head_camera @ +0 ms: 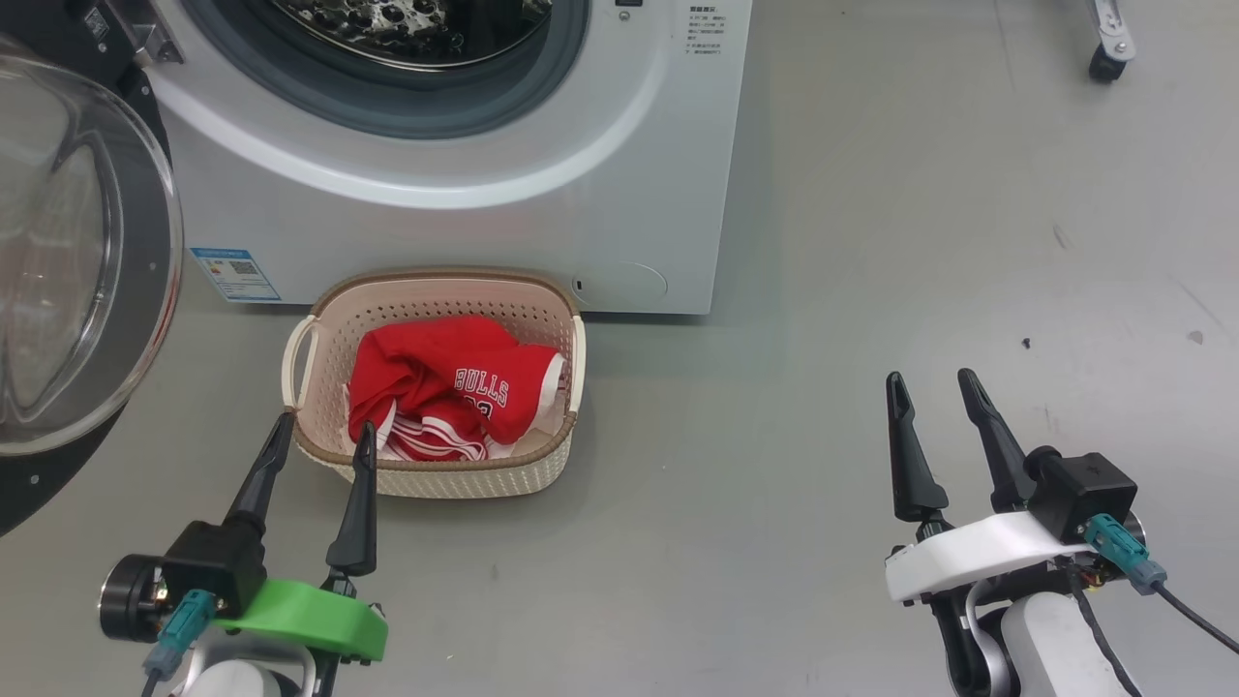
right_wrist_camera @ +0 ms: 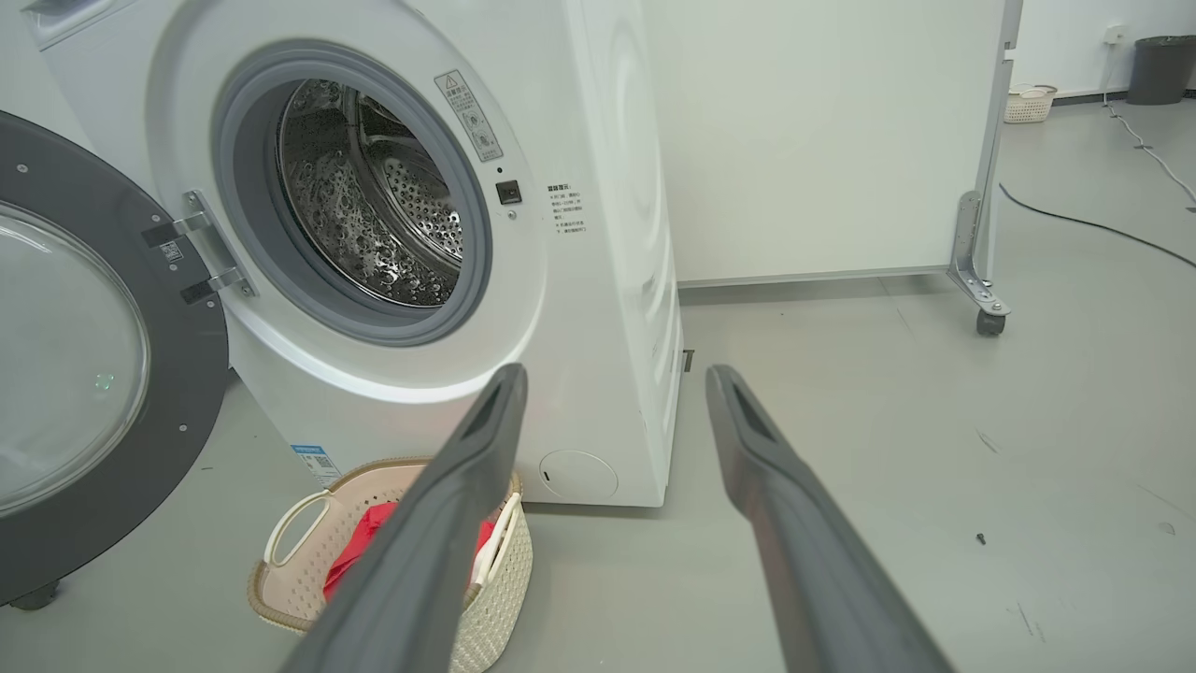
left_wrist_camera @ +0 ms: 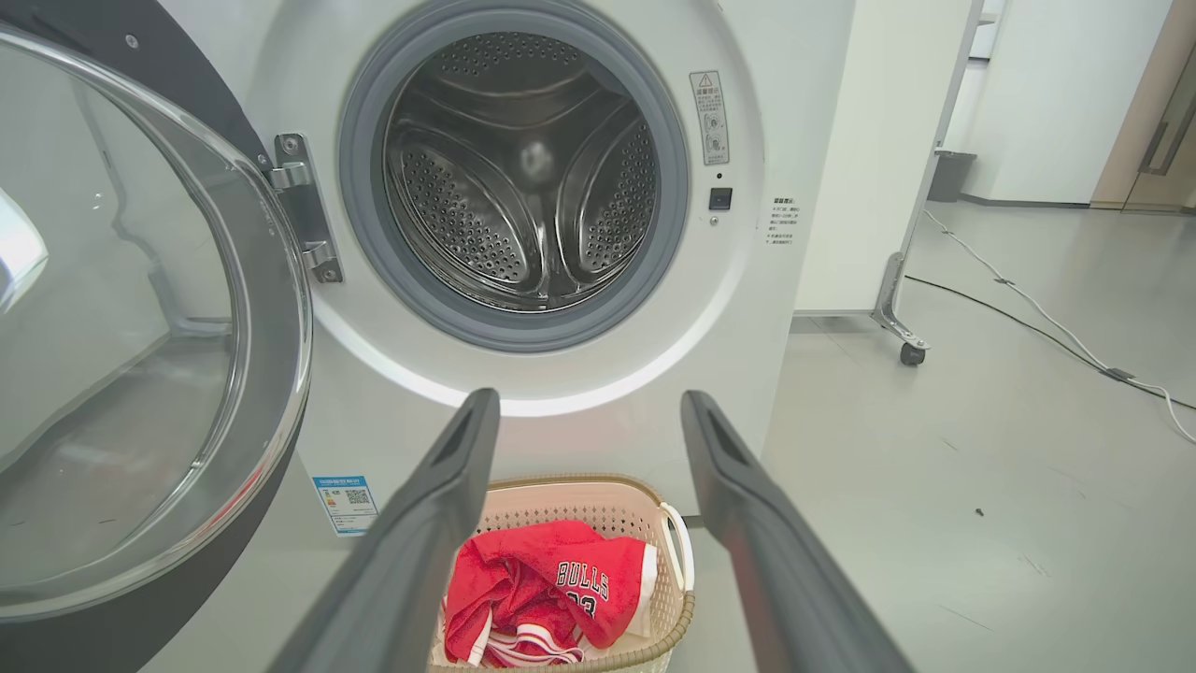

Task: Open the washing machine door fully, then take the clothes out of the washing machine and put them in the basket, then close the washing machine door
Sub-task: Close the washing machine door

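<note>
Far left, the washing machine door (head_camera: 68, 290) stands swung wide. The left gripper (head_camera: 327, 422) hovers spread and empty at the near rim of the basket (head_camera: 465, 479), which sits on the floor against the front of the washing machine (head_camera: 484, 232) with the clothes (head_camera: 436, 382) heaped inside. The drum looks bare. Off right, the right gripper (head_camera: 931, 378) is spread and empty too. I'd say only the door is left to do: reach behind its rim and push it shut.

smooth grey floor (head_camera: 871, 242); at two o'clock a white wheeled partition (right_wrist_camera: 822, 140), a cable (right_wrist_camera: 1074, 221) trailing past, perhaps a dark bin (right_wrist_camera: 1159, 67) beyond.
</note>
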Robot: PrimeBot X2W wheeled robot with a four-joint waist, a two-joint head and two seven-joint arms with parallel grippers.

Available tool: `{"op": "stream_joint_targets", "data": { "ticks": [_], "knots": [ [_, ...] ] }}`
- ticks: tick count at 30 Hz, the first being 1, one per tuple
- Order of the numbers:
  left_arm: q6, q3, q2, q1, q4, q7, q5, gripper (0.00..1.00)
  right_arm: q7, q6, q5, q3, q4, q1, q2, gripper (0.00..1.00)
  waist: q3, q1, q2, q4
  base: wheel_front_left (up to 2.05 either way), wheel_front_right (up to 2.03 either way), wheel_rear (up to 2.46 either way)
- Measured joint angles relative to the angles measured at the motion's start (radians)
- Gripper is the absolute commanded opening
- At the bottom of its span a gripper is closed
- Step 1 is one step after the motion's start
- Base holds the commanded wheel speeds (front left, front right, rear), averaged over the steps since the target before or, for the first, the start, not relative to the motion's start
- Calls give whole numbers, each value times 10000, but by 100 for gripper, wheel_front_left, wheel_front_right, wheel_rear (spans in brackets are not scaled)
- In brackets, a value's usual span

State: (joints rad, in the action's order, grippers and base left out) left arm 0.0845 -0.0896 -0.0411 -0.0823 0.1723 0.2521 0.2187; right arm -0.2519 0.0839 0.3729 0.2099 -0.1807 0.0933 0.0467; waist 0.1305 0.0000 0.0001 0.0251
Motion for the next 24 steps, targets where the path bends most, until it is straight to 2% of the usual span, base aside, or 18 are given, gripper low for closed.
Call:
{"op": "stream_joint_targets", "data": {
  "ticks": [11, 24],
  "knots": [
    [-104, -192, 0, -7, 59, 0, 217, 100, 0, 13, -159, 35, -40, -2, 125, 100, 68, 0, 0, 896, 0, 0, 0],
    [-366, -343, 0, -22, 63, 0, 554, 100, 0, 21, -307, 69, -40, 6, 169, 100, 243, 0, 0, 2385, 0, 0, 0]
  ]
}}
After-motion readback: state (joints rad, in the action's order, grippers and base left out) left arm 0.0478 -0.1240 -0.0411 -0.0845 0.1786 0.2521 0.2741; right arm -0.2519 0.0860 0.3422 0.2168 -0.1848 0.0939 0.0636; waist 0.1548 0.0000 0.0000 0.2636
